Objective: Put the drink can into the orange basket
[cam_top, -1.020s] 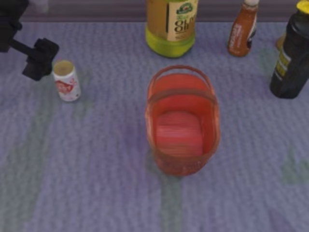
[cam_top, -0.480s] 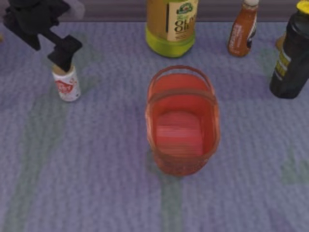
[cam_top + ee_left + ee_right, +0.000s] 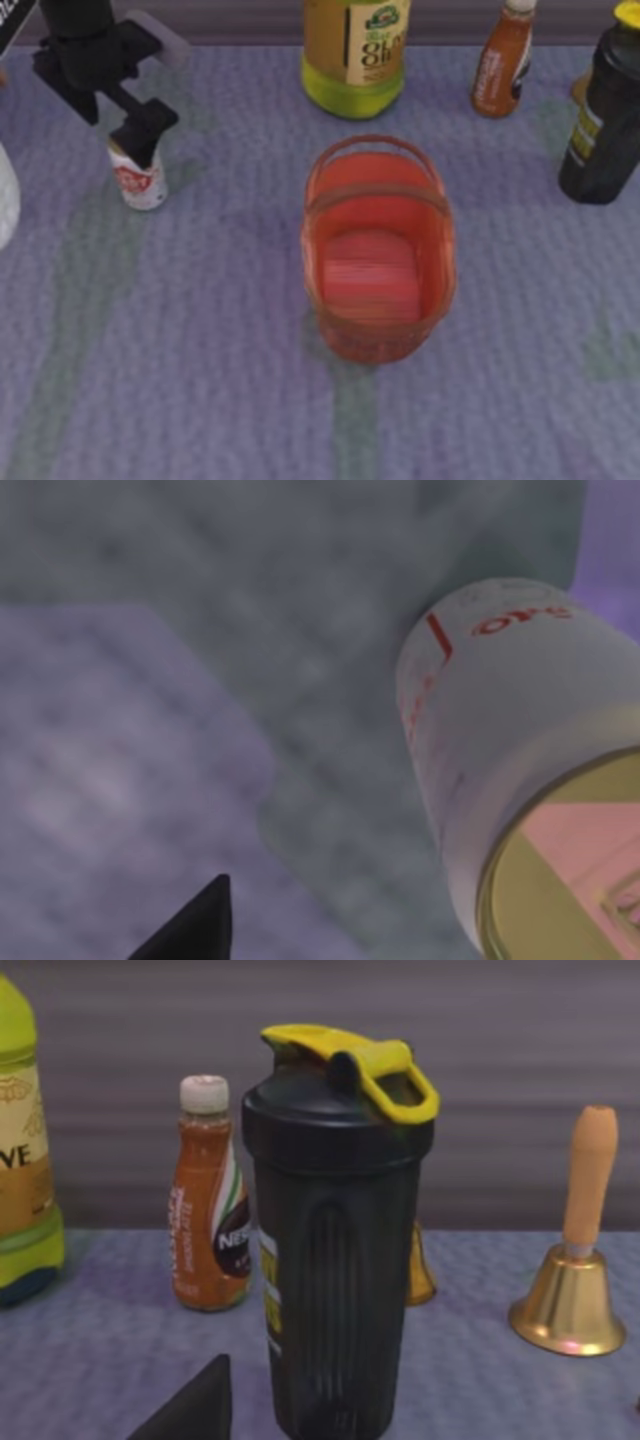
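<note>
Left claw (image 3: pixel 140 128) directly over drink can (image 3: pixel 139 180) near counter (image 3: pixel 200 380) left edge; finger spread: cannot tell. Orange basket (image 3: pixel 378 250) well off to claw's right, open counter between. Right claw out of top view.

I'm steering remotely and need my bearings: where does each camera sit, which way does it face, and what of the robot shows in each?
Top view: above the table, looking down on the basket, can and bottles; the left gripper shows over the can.
Left wrist view: on the left arm, close to the can; one dark fingertip shows.
Right wrist view: on the right arm, facing the black shaker, sauce bottle and bell; one fingertip shows.
Shared: can in top and left wrist; shaker and sauce bottle in top and right wrist.
</note>
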You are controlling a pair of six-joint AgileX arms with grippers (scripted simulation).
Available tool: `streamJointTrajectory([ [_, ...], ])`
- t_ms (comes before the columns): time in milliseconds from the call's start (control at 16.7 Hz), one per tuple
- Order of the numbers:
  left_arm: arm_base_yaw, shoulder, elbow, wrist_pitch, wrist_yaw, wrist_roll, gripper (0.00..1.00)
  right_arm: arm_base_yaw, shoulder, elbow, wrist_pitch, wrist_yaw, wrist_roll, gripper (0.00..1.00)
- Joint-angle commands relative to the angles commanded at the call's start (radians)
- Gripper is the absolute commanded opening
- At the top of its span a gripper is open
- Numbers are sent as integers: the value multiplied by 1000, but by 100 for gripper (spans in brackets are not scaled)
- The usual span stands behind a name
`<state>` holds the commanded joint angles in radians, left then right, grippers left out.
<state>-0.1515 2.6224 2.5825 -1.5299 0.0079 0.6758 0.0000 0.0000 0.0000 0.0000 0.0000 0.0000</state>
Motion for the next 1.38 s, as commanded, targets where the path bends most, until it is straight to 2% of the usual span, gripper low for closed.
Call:
streamJointTrajectory([
  [360,3,-4,-19,18,0,2,100,0,0,0,0,0,0,100],
  [720,1,-33,-240,205,0,1,100,0,0,0,0,0,0,100],
  [1020,1,-36,-267,231,0,1,100,0,0,0,0,0,0,100],
  [1380,1,-36,-267,231,0,1,55,0,0,0,0,0,0,100],
])
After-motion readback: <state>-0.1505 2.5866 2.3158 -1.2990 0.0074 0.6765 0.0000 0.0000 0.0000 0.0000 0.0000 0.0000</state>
